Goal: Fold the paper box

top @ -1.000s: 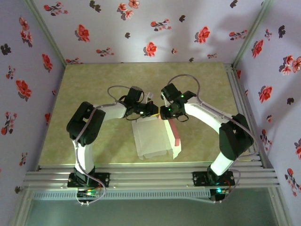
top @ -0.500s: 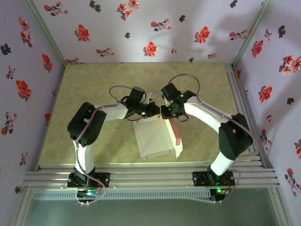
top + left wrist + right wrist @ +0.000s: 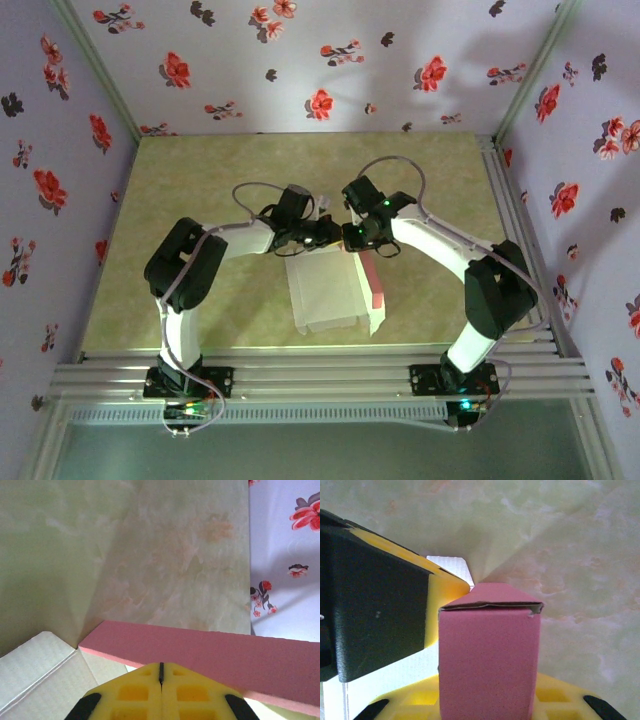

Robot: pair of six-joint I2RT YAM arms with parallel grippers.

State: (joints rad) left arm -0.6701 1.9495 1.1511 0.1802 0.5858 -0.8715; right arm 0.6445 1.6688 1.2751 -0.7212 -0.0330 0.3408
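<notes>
One paper box [image 3: 325, 295] is lying flat on the green table [image 3: 200, 200], a little toward six o'clock of the table's middle, between the two arms. Most of it is showing its whitish-grey face. One pink flap [image 3: 372, 280] is running along its three o'clock edge.

Two grippers are meeting at the box's twelve o'clock end, just beside each other: the left gripper [image 3: 325, 232] coming in from nine o'clock and the right gripper [image 3: 347, 238] from three o'clock.

In the left wrist view, the left gripper's two yellow fingers [image 3: 135, 692] are pressing together with only a thin seam between them and nothing clamped. They are sitting at six o'clock in that view, with the pink flap crossing just above them from nine o'clock toward four o'clock. One whitish panel [image 3: 40, 672] of the box is lying at seven o'clock.

In the right wrist view, the pink flap is standing upright in the centre, its top edge folded over and slightly torn at the two o'clock corner. The right gripper's two yellow fingers [image 3: 560, 700] are showing on either side of the flap's base and appear to be closing partway on it, holding it. The left gripper's black and yellow finger is lying against the flap at nine o'clock.

Three walls are enclosing the table, all printed with red and dark flowers.
</notes>
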